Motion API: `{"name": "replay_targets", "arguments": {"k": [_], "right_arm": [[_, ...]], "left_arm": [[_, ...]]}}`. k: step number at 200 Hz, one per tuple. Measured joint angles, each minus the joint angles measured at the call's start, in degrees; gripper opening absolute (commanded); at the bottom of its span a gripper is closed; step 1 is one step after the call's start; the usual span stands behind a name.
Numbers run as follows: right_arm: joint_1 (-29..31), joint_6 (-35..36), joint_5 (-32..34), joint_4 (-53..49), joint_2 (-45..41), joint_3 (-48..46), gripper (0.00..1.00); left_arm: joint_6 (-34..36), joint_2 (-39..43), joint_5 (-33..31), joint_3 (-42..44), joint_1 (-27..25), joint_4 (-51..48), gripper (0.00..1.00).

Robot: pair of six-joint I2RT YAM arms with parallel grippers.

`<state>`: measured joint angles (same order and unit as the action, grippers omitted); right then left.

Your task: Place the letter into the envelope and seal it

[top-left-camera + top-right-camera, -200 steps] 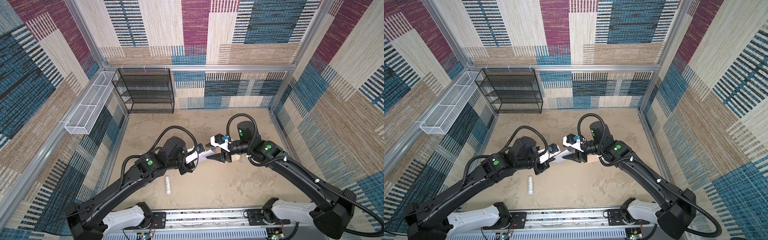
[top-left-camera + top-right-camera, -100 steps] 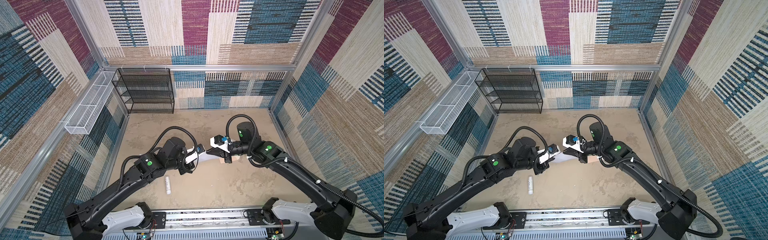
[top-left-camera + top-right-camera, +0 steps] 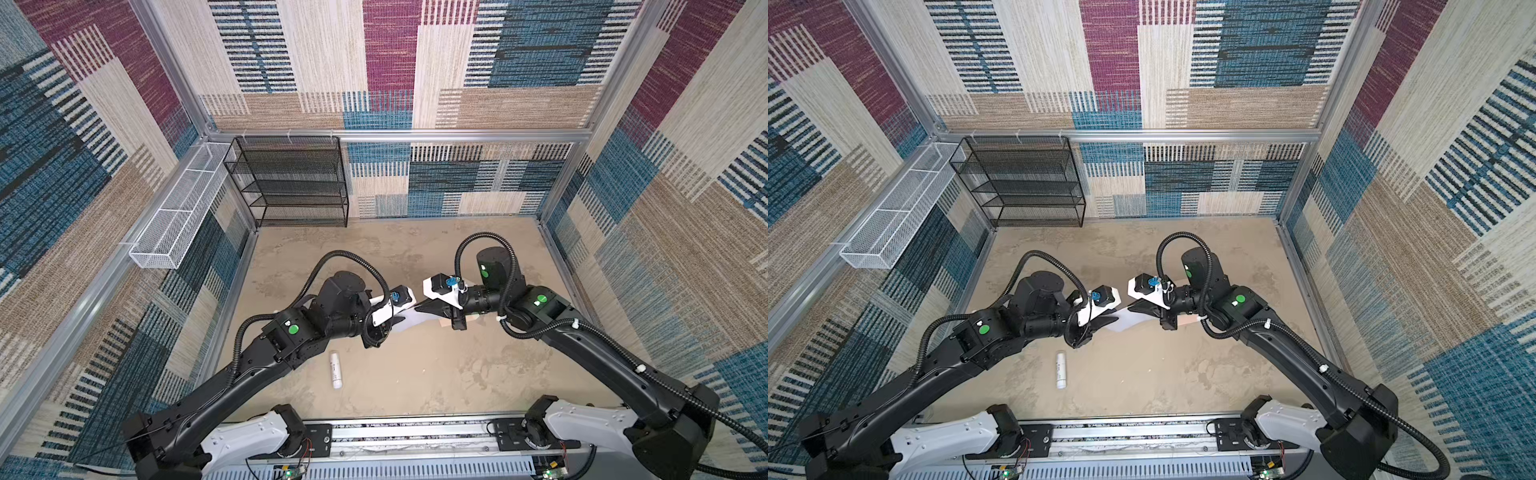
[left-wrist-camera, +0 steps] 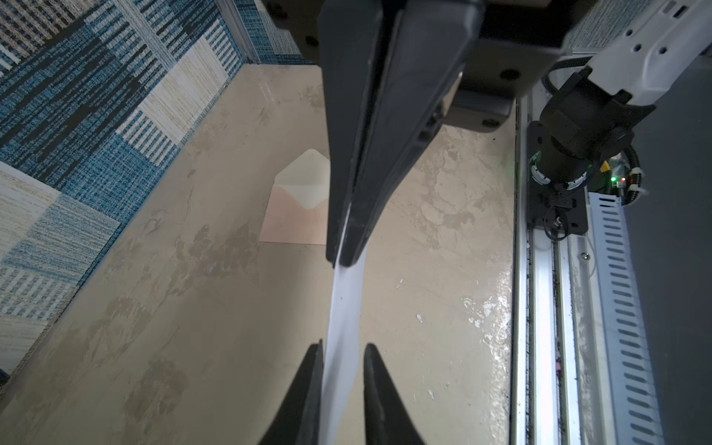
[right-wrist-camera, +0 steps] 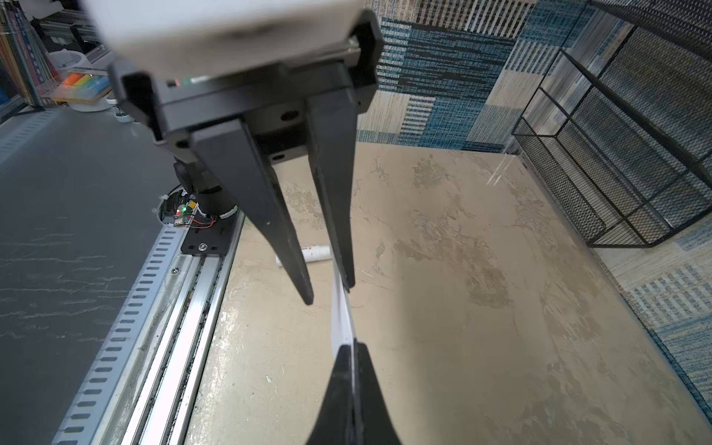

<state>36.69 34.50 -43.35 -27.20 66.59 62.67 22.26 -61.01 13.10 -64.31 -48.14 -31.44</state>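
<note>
While the letter [image 4: 343, 300] is clamped in mid-air by the right claw [image 5: 347, 350] and merely straddled by the parted left claw [image 4: 343, 346], the envelope [image 4: 293, 219] is seen lying flap-open on the table [image 4: 192, 308], unfilled and unsealed.

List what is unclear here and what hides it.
- the letter: lined side unseen; nearly edge-on in wrist views, plain white in both top views.
- the envelope: partly behind the right gripper in the left wrist view; mostly under the right arm in both top views.
- the white tube: markings too small in top views.
</note>
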Motion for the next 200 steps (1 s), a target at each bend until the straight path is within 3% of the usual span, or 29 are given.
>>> {"name": "replay_targets", "arguments": {"k": [40, 105, 130, 173, 186, 200], "right_arm": [[0.22, -1.09, -0.13, 0.33, -0.83, -1.31, 0.0], [0.48, -1.27, -0.15, 0.37, -0.94, -1.36, 0.0], [0.48, -1.29, -0.24, 0.35, -0.74, -1.36, 0.0], [0.55, -1.46, -0.09, -0.13, -0.81, -1.36, 0.0], [0.59, -1.46, -0.04, -0.2, -1.11, -1.36, 0.0], [0.57, -1.46, 0.0, -0.13, -1.46, -1.36, 0.0]], "left_arm": [[-0.7, -1.86, 3.58, -0.09, 0.0, 2.36, 0.16], [-1.11, -2.45, 4.39, 0.04, -0.02, 2.71, 0.11], [-1.16, -2.54, 4.79, 0.04, -0.09, 2.71, 0.0], [-1.29, -2.49, 5.09, 0.68, -0.09, 3.15, 0.0], [-1.29, -2.25, 5.05, 0.79, -0.09, 3.39, 0.11], [-1.27, -1.81, 4.42, 1.18, -0.11, 3.69, 0.13]]}}
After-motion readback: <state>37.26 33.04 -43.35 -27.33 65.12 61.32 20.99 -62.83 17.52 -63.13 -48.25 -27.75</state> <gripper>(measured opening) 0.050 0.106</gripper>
